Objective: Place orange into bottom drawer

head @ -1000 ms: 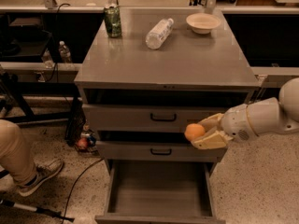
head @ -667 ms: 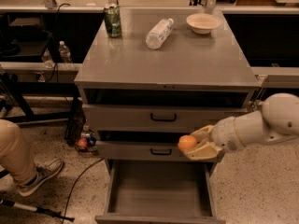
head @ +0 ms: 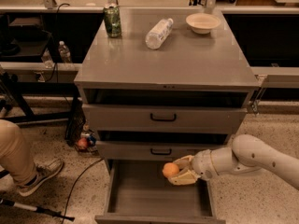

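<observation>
Orange-skinned and round, the orange (head: 170, 170) is clamped between the fingers of the gripper (head: 178, 174) — closed on it — above the rear of the open bottom drawer (head: 140, 195); bowl (head: 202, 22), bottle (head: 159, 32) and can (head: 112, 20) rest on the worktop (head: 187, 59).

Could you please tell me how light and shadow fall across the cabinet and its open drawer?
In the camera view, the cabinet top shows a soft sheen; the recesses above the two upper drawers are deep shadow; the bottom drawer is dim inside, yet the orange, held by the gripper over it, stands out brightly.
</observation>
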Motion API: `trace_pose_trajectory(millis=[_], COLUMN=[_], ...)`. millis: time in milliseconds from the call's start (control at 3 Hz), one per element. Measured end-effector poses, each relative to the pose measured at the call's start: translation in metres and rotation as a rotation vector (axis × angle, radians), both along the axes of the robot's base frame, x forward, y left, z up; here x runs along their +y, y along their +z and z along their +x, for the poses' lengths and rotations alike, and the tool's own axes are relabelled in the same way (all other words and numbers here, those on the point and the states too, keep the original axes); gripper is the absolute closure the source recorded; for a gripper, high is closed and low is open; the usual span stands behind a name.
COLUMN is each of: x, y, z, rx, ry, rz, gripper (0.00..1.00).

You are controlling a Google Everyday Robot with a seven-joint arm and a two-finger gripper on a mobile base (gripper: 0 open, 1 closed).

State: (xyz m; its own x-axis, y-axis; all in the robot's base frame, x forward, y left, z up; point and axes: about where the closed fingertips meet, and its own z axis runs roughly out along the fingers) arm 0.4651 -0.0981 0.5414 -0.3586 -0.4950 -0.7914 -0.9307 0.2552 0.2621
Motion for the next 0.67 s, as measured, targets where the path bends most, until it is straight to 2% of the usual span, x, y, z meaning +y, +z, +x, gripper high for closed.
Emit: trace_pose_trajectory(millis=[667], x=[0.0021], y=[-0.0082], z=[-0.0042], rx=[0.012], ry=[-0.013], rz=[0.021], gripper=[1.00])
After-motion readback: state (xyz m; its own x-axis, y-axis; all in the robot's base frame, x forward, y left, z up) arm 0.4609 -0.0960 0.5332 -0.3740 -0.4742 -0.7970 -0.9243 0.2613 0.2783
